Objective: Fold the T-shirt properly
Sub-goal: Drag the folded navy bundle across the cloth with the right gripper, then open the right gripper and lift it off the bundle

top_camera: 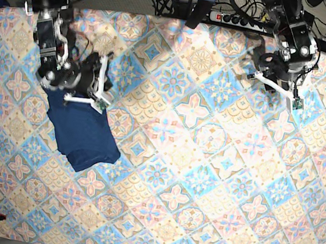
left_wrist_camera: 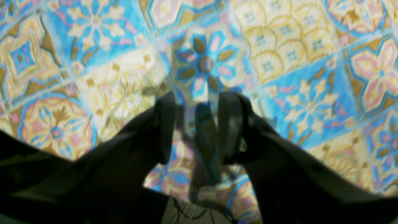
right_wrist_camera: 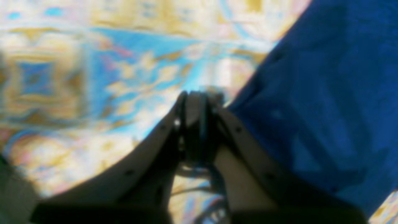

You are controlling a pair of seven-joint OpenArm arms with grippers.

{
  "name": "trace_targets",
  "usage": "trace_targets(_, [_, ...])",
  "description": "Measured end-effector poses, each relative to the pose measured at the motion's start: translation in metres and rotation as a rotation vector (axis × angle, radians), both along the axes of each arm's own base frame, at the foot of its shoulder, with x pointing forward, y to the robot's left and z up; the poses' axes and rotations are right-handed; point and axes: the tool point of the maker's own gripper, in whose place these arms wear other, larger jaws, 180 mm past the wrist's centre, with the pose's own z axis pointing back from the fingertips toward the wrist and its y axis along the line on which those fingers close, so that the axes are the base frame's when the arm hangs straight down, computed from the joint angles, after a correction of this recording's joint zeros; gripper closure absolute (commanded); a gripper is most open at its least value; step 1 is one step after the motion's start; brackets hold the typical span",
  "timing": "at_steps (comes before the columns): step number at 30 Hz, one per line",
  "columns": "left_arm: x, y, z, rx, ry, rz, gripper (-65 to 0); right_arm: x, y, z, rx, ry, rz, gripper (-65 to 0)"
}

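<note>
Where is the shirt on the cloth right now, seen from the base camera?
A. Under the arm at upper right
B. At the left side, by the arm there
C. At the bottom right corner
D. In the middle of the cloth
B: the shirt lies as a small folded block at the left of the patterned cloth, just below the right end effector.

One T-shirt (top_camera: 84,135) (folded), one patterned tablecloth (top_camera: 203,183), two arms, one power strip (top_camera: 239,20).
</note>
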Motion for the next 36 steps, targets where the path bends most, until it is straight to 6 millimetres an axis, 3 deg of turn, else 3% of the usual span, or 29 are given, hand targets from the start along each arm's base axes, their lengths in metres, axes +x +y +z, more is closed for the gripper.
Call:
trace_targets(5, [-0.013, -0.004, 0.002, -0.029, -0.007, 0.000, -22.6, -0.020, -0.024, 0.021, -0.008, -0.061, -0.077, -2.7])
trace_targets(11, [-0.041, -0.010, -0.008, -0.098, 0.034, 0.001, -22.6, -0.063, -0.047, 0.018, -0.020, -0.018, -0.155, -2.7])
trace_targets(16, [-0.058, -0.014, -0.013, -0.139, 0.060, 0.004, -22.6, -0.073, -0.073, 0.022, -0.058, -0.023, -0.225, -2.7])
trace_targets(19, [-0.066, -0.014, -0.015, -0.139, 0.079, 0.008, -22.6, -0.069, -0.078, 0.021, -0.052, -0.023, -0.239, -2.7])
trace_targets(23, [-0.067, -0.014, -0.015, -0.141, 0.079, 0.008, -22.6, -0.038, -0.087, 0.016, -0.028, -0.042, -0.289, -2.7])
trace_targets(27, [-0.063, -0.014, -0.014, -0.141, 0.068, 0.007, -22.6, -0.038, -0.098, -0.018, -0.052, 0.069, -0.322, -2.7])
trace_targets(36, [-0.062, -0.015, -0.014, -0.143, 0.064, 0.006, -22.6, -0.018, -0.069, -0.035, 0.058, 0.068, -0.296, -2.7])
